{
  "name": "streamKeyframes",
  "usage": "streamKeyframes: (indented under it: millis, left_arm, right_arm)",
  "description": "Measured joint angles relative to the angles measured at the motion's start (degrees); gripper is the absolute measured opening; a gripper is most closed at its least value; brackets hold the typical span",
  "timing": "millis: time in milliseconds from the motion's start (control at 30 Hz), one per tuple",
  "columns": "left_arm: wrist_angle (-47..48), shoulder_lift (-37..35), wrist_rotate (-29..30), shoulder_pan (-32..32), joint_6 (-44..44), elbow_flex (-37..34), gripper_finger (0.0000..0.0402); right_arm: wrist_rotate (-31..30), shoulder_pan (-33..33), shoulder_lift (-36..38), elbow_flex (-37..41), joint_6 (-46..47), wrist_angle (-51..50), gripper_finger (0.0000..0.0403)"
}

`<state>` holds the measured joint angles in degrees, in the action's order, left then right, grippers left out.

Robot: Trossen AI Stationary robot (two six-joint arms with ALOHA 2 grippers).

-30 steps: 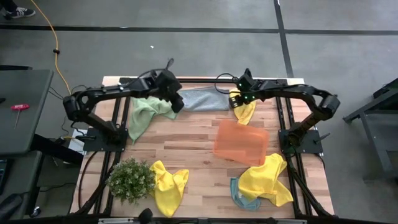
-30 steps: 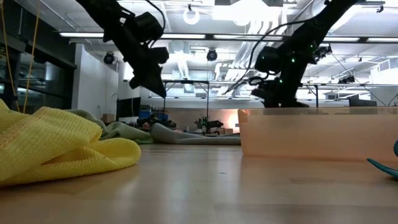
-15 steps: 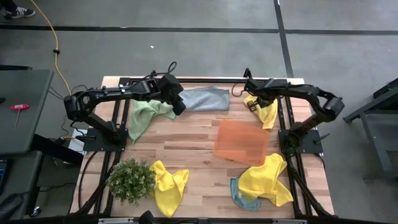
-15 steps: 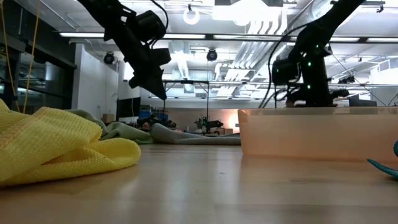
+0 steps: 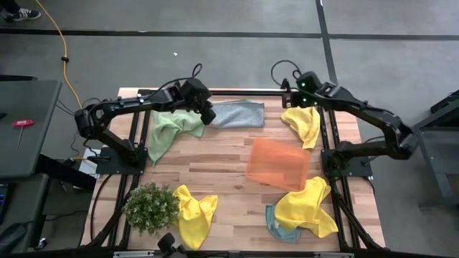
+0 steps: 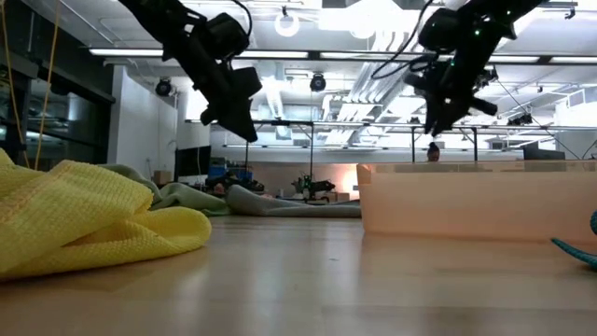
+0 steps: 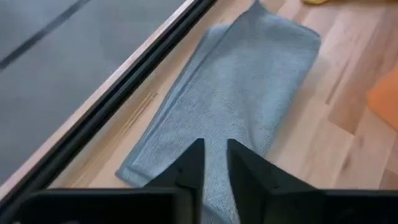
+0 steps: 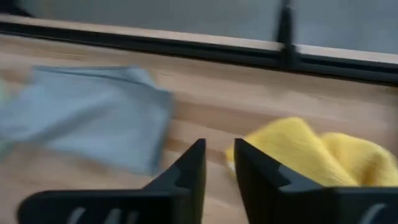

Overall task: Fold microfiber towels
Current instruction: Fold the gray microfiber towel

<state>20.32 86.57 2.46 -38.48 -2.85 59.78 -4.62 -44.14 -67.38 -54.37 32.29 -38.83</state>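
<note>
Overhead first: I have the left gripper (image 5: 209,115) raised over the near end of the grey-blue towel (image 5: 237,113), which lies flat along the table's far edge, its long axis running across the table from left to right. The pale green towel (image 5: 169,130) sits crumpled just beside that gripper, on its outer side. My right gripper (image 5: 295,93) hangs above the far edge rail, with a crumpled yellow towel (image 5: 304,125) just below it toward me. The orange tray (image 5: 278,163) sits mid-table; more yellow towels (image 5: 310,208) and the plant (image 5: 151,207) lie at the near side.

Table-level view: both grippers are lifted clear of the surface, the left gripper (image 6: 233,107) lower than the right gripper (image 6: 448,98); neither carries cloth.

Left wrist view: my fingers (image 7: 189,171) stand a narrow gap apart with nothing between them, and the grey-blue towel (image 7: 249,99) stretches straight ahead, lengthwise away from the jaws.

Right wrist view: fingers (image 8: 189,165) also narrowly parted and empty; the yellow towel (image 8: 311,152) lies just ahead, the grey-blue towel (image 8: 87,115) farther off to one side.

I judge the left arm is the nearer to the grey-blue towel's end.
</note>
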Motion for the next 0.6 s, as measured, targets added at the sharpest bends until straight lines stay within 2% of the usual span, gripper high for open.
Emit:
streamKeyframes:
  millis: [133, 333, 467, 600]
  left_arm:
    - [2.73, 2.48, 0.2, -1.36, -4.88, 3.11, 0.0127]
    - [6.8, 7.76, 0.39, -2.41, -17.04, 6.29, 0.0196]
    - [9.6, 12.97, 0.56, -3.24, -26.73, 9.03, 0.0211]
    - [11.76, 17.93, 0.61, -3.67, -31.28, 12.74, 0.021]
  right_arm:
    - [10.84, -1.9, -1.06, 0.0, -2.4, 5.85, 0.0129]
    - [18.08, -2.06, -4.3, 0.0, -6.68, 15.87, 0.0176]
    - [19.85, -2.04, -6.5, 0.0, -7.28, 20.6, 0.0181]
    - [21.07, -1.97, -8.53, 0.0, -9.0, 21.91, 0.0181]
